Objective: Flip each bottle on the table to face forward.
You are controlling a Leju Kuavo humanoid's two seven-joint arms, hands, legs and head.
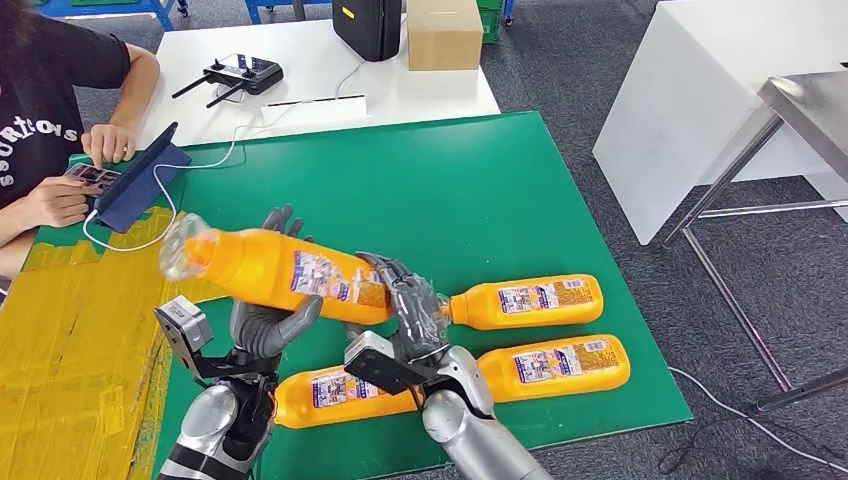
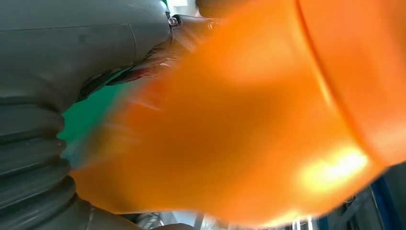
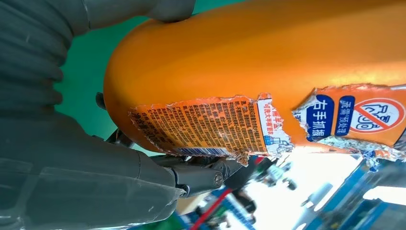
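The right hand holds one bottle point(image 1: 285, 268) up above the counter point(image 1: 470, 190), the left hand point(image 1: 268, 318) open under its middle and the right hand point(image 1: 415, 312) at its base. Three more bottles lie on the counter: one point(image 1: 528, 301) right of the hands, one point(image 1: 555, 366) nearer, one point(image 1: 335, 393) between the forearms.

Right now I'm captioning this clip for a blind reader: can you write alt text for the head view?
The right robot hand holds one orange bottle tilted above the green mat, the left hand open around it. Three more orange bottles lie on the mat nearby, and a person sits at the far left.
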